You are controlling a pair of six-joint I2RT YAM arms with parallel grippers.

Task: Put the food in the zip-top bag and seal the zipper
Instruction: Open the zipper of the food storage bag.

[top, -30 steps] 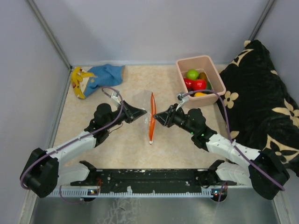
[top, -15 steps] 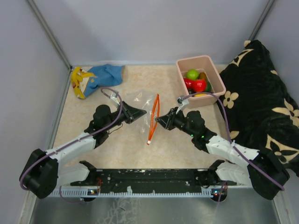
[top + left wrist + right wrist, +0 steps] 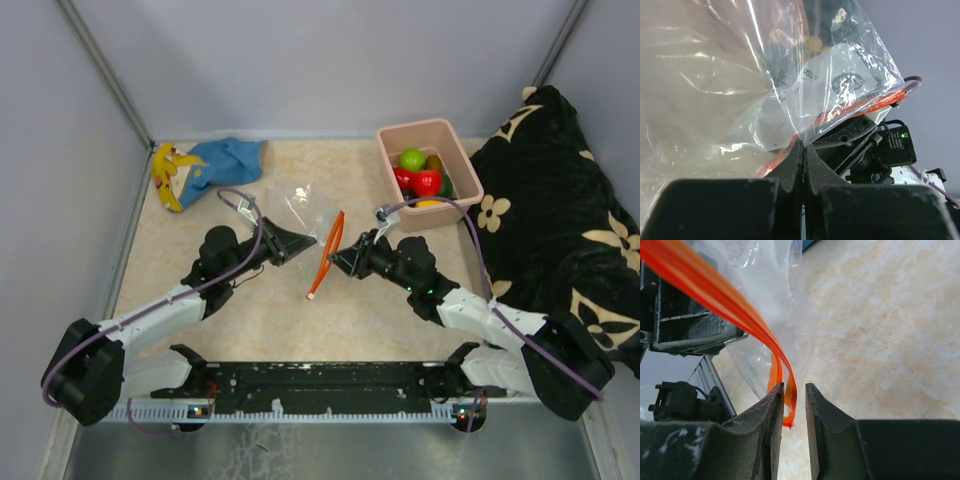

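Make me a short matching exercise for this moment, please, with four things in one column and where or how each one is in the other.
Things:
1. zipper
2. pink tub
3. blue cloth
4. left gripper

Places or states:
A. holds the toy fruits
B. far left corner of the table, beside the yellow toy
C. shut on the clear bag
D. runs between the slightly parted fingers of the right gripper

Pairs: 1-D, 2-A, 3-B, 4-C.
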